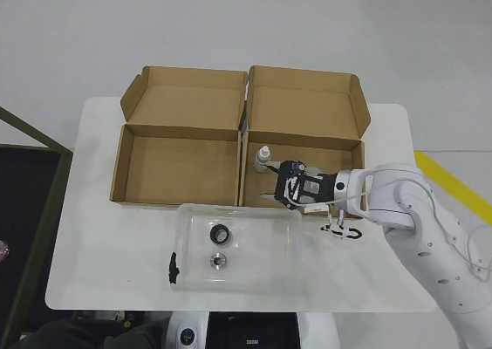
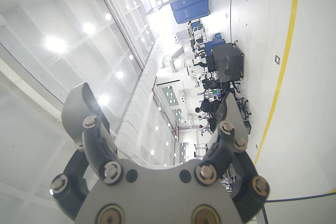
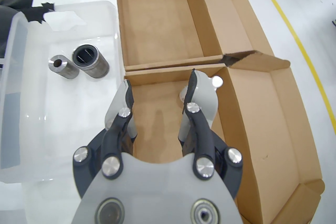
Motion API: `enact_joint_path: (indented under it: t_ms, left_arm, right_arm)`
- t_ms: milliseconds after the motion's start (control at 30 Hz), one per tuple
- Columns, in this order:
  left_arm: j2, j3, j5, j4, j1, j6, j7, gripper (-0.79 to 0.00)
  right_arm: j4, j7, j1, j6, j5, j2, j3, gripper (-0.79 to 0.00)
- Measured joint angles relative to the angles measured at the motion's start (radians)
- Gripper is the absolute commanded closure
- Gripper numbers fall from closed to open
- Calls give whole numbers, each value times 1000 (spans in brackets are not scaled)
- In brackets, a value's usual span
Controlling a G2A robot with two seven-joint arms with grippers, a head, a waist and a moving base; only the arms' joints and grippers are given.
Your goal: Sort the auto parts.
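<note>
The right claw [image 3: 160,87] hangs half open over the near box [image 3: 252,130] and holds nothing. Just past one finger, the white part [image 3: 207,100] stands inside that box. I can't tell if it and the finger touch.

I think the next parts to sort are the two metal ones in the clear tray [image 3: 23,93]. The tray sits off to the claw's side, toward the robot's left. The big tube [image 3: 90,61] and the small tube [image 3: 63,66] stand on end, holes up, close together. The box wall and the tray wall are between them and the claw, but it is already higher than both.

Past the claw's tips lies the other box [image 3: 157,22].

The left claw [image 2: 155,101] is open too and holds nothing. It points up into the room, so the right arm is nearer.
</note>
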Motion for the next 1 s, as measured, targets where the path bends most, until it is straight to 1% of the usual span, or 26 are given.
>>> enact_joint_path:
  t_ms: [167, 333, 533, 633, 1000]
  left_arm:
    - [0, 0, 0, 0, 0, 0, 0, -785]
    - [0, 0, 0, 0, 0, 0, 0, -785]
    - [0, 0, 0, 0, 0, 0, 0, -785]
    - [0, 0, 0, 0, 0, 0, 0, -785]
    - [0, 0, 0, 0, 0, 0, 0, -785]
  right_arm:
    - [-46, -58, -19, 8, -35, -10, -60, -563]
    - [-49, -98, -19, 32, -76, -28, -146, -570]
    - [-47, -119, 1, 51, -122, -53, -244, -557]
    - [-39, -119, 11, 61, -139, -65, -282, -536]
    - [17, -95, 46, 90, -176, -103, -380, -489]
